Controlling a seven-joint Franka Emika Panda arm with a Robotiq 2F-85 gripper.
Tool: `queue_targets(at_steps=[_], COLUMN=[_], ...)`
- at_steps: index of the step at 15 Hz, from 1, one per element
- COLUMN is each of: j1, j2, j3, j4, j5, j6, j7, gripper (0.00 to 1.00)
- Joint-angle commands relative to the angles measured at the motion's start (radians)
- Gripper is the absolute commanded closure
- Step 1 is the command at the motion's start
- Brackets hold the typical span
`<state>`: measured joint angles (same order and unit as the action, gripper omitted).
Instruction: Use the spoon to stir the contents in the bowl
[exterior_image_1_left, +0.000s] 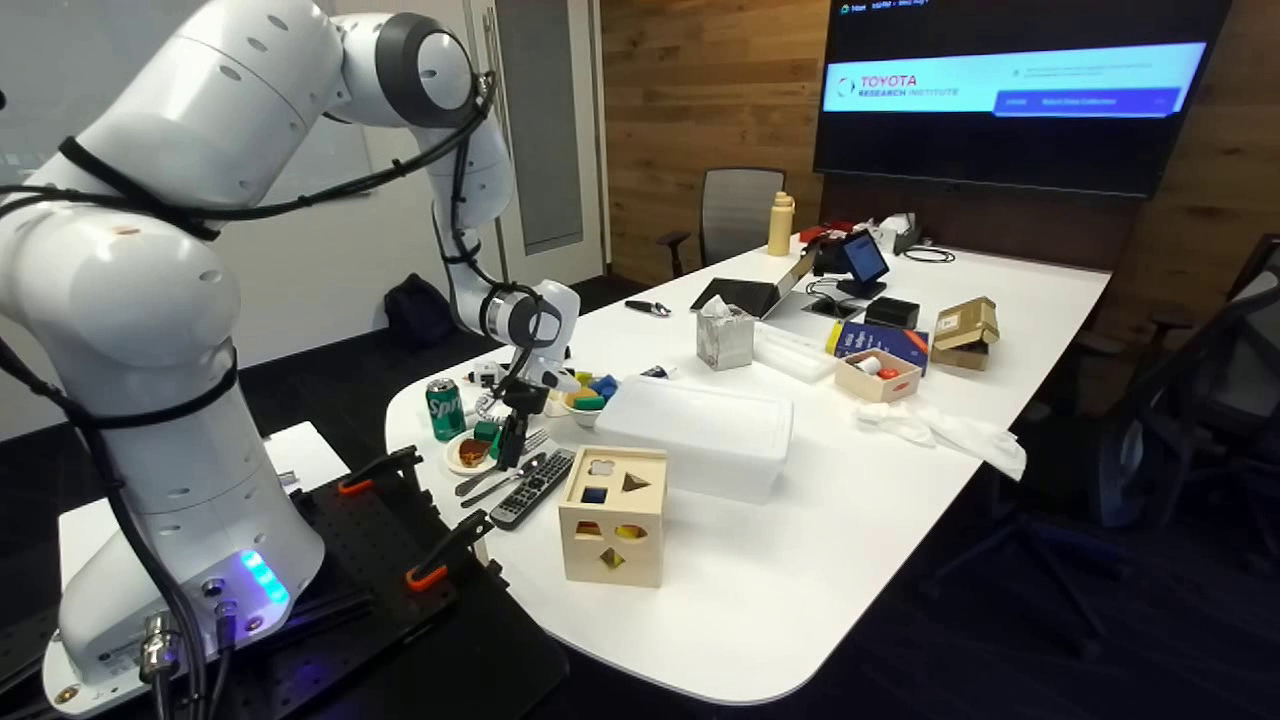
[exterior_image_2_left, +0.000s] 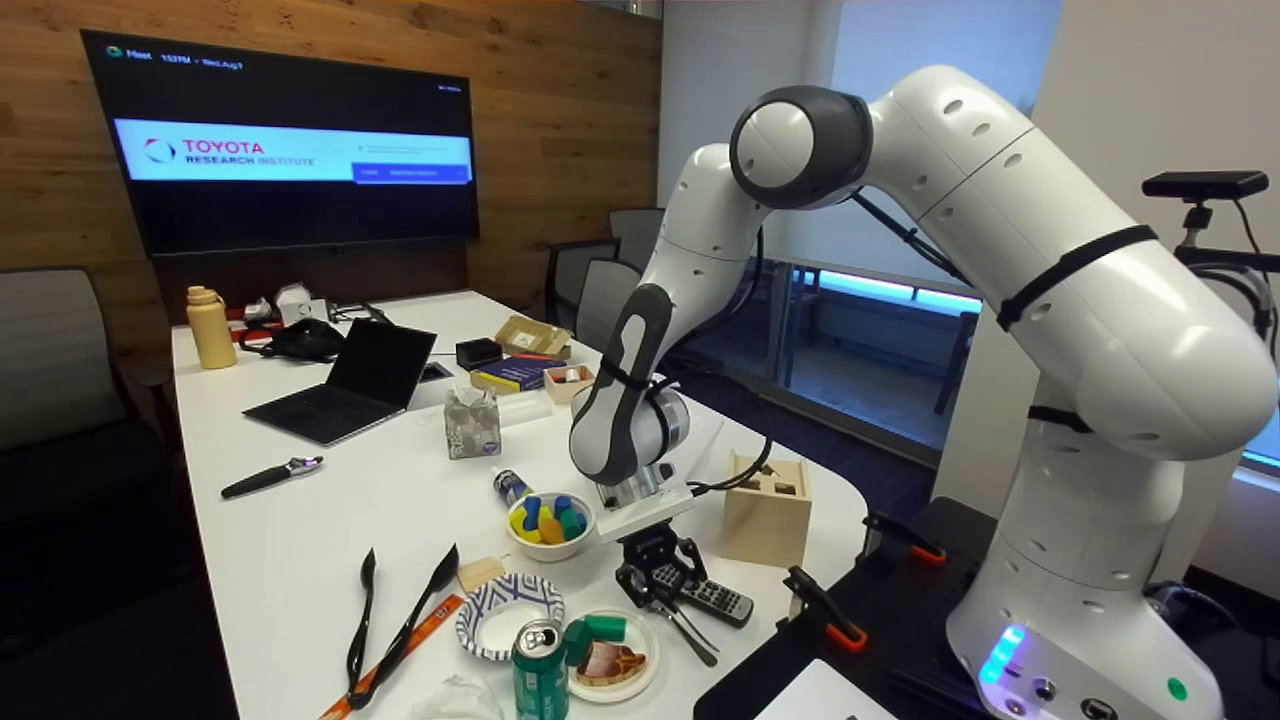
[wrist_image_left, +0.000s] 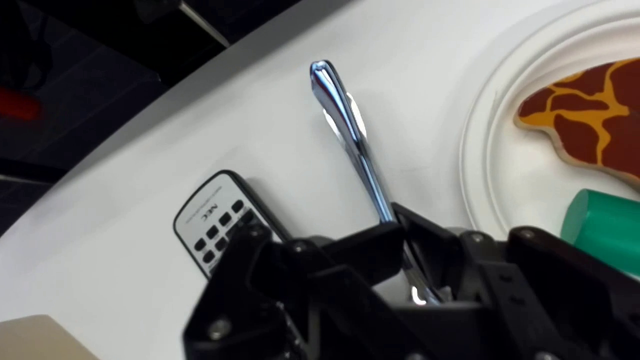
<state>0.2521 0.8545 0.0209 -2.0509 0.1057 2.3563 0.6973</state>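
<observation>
Gripper (wrist_image_left: 400, 225): drawn narrow, pinching a silver utensil (wrist_image_left: 345, 120) right by the bench (exterior_image_1_left: 740, 600) edge nearest the robot (exterior_image_1_left: 180, 420)!
Utensil head: mostly hidden in the wrist view; which kind, I can't tell.
Blue-patterned bowl (exterior_image_2_left: 505, 625): there, near a rounded corner, just beside the green can (exterior_image_2_left: 540, 680).
White bowl (exterior_image_2_left: 548, 551): farther from the robot's edge, loaded with coloured blocks (exterior_image_2_left: 545, 520).
Remote (wrist_image_left: 220, 225): beside the utensil, near that same edge.

Shiny metal cutlery handle (wrist_image_left: 355, 142) in the gripper (wrist_image_left: 400, 227), between remote (wrist_image_left: 220, 217) and white plate (wrist_image_left: 478, 155)
</observation>
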Motion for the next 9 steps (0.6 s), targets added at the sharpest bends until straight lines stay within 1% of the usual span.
queue_targets(at_steps=[1, 7, 8, 9], j1=[-0.012, -0.024, -0.030, -0.031], j2=[0.039, 0.091, 0.092, 0.093], j3=[0.019, 0.014, 0.015, 0.012], j4=[0.034, 0.085, 0.091, 0.093], j5=[0.034, 0.044, 0.046, 0.048], j6=[0.018, 0.011, 0.004, 0.006], j7=[-0.057, -0.117, -0.132, -0.139], gripper=[1.00, 1.00, 0.97, 0.72])
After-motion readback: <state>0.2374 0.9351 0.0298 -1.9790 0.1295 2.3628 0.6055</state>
